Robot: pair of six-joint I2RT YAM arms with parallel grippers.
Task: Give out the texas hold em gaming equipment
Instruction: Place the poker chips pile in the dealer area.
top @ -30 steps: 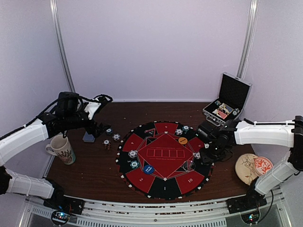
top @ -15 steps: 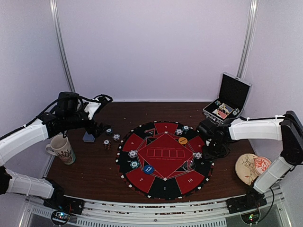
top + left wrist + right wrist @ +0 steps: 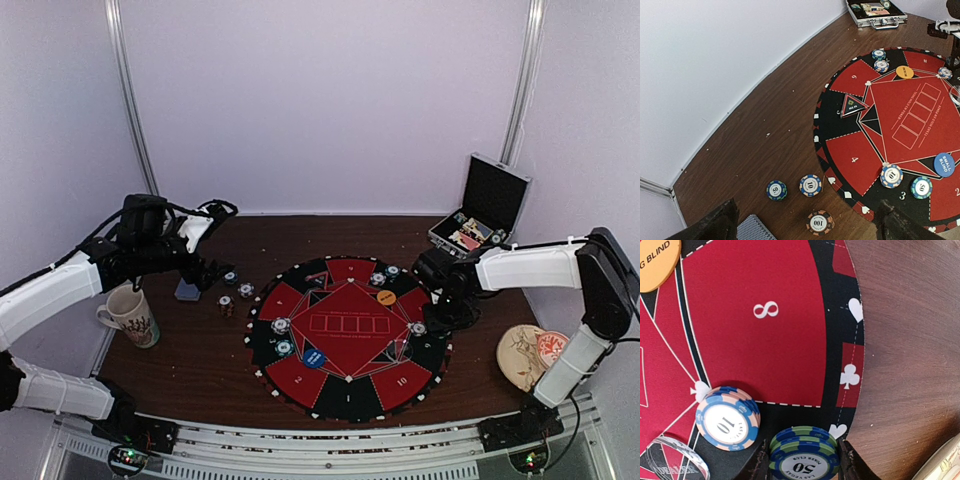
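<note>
Chip stack [image 3: 802, 454], green-blue striped edge, marked 50

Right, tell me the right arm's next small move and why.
Probably open the right gripper and release the 50 chip. Its fingers clamp that chip at the mat's black rim by seat 8, right beside a 10 chip, matching the 10-and-50 pair lying at seat 3.
</note>
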